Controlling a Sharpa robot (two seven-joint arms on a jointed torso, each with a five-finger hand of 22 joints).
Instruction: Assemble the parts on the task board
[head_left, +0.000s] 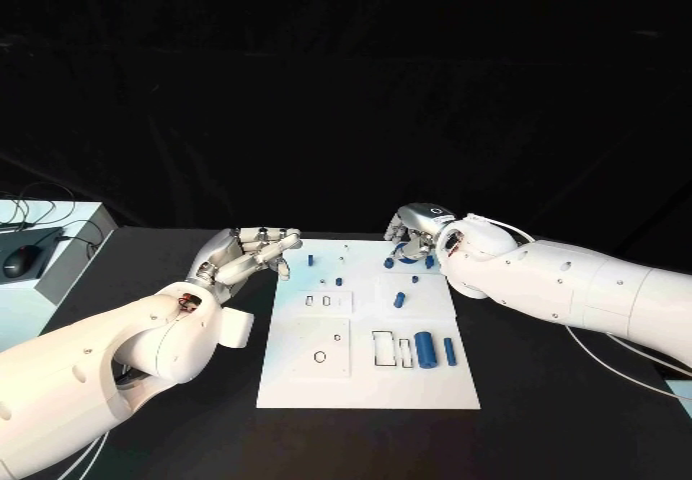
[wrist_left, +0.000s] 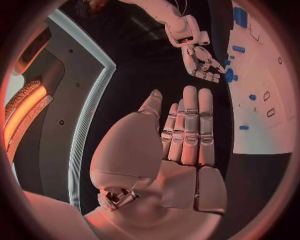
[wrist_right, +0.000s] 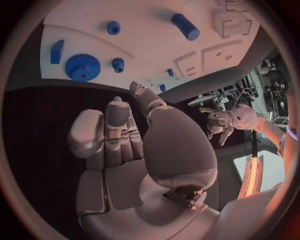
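My two hands flank the white task board (head_left: 368, 380), which lies flat in the middle of the black worktop (head_left: 534, 420). My left hand (head_left: 248, 255) hovers at the board's ten o'clock corner, fingers straight and close together, holding nothing. My right hand (head_left: 418, 240) hangs over the board's far edge at about one o'clock, fingers curved downward and empty, just above a blue gear (wrist_right: 82, 67) that lies on the plate. Beside the gear sit a small blue toothed wheel (wrist_right: 117, 64), a flat blue block (wrist_right: 57, 51) and a small round blue piece (wrist_right: 113, 27). Toward the board's four o'clock side a large blue cylinder (head_left: 426, 349) and a slimmer blue pin (head_left: 449, 350) lie side by side next to two outlined rectangular recesses (head_left: 384, 348); I cannot tell whether anything sits in them. A small blue peg (head_left: 310, 259) stands near my left fingertips.
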